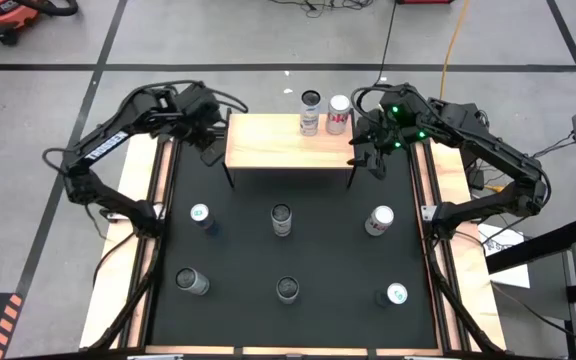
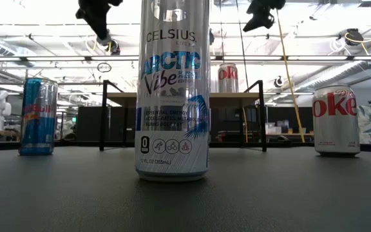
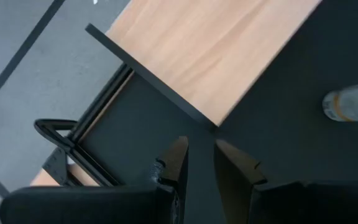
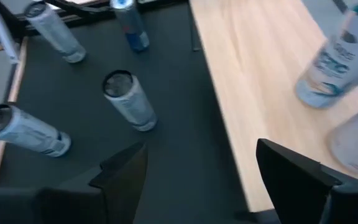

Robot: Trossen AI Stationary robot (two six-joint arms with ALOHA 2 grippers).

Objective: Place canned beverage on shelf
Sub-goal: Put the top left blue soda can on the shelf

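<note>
The shelf (image 1: 288,140), a light-wood board on thin black legs, stands at the table's far middle. Two cans stand upright on its far right part: a dark-topped one (image 1: 311,111) and a silver and red one (image 1: 339,114). Several more cans stand upright on the black mat, among them a tall Celsius can (image 2: 172,90). My left gripper (image 1: 211,150) hangs over the shelf's left near corner (image 3: 213,121), its fingers a narrow gap apart, with nothing between them. My right gripper (image 1: 366,158) hangs over the shelf's right near corner, wide open and bare (image 4: 201,168).
On the mat stand a blue can (image 1: 200,216), a middle can (image 1: 281,220) and a Diet Coke can (image 1: 379,220), with three more (image 1: 287,290) in the near row. Wooden strips (image 1: 148,250) line the table's sides. Cables and a tool lie on the floor beyond.
</note>
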